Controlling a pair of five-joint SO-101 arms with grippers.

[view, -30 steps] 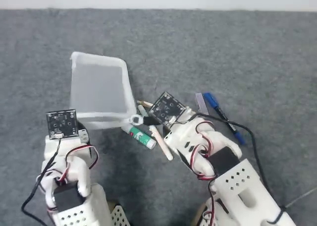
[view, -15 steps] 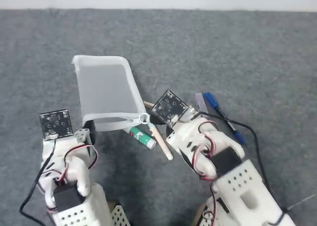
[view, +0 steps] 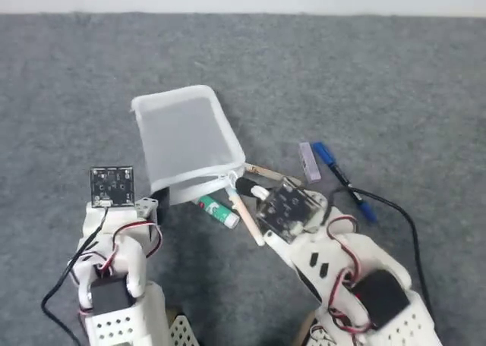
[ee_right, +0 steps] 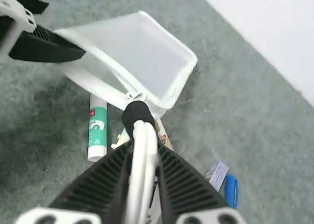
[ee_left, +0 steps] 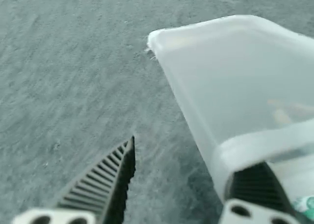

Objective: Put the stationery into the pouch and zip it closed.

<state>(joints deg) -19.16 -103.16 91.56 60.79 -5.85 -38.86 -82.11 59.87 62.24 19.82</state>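
The translucent white pouch [view: 186, 133] [ee_left: 245, 81] [ee_right: 140, 52] lies open-mouthed on the grey carpet. My right gripper [view: 254, 191] [ee_right: 143, 151] is shut on the zipper's white pull cord with a black sleeve [ee_right: 138, 117], and that sleeve sits at the pouch's zipper ring [view: 230, 179] [ee_right: 136, 95]. My left gripper [view: 156, 199] [ee_left: 191, 160] [ee_right: 34, 22] is open at the pouch's near corner, one finger [ee_left: 253, 183] against the mouth band. A green-and-white glue stick [view: 219, 211] [ee_right: 97, 128], a cream stick [view: 247, 218] and a wooden pencil [view: 267, 171] lie by the mouth.
A blue pen [view: 340, 177] [ee_right: 230, 189] and a lilac eraser [view: 308, 161] [ee_right: 216, 172] lie on the carpet to the right of the pouch. A black cable [view: 395, 209] runs along the right arm. Bare carpet spreads behind and to the left.
The pouch has slid and turned to the right. My right arm has risen a little and turned with the pull cord at the zipper ring, and my left arm has shifted right with the pouch.
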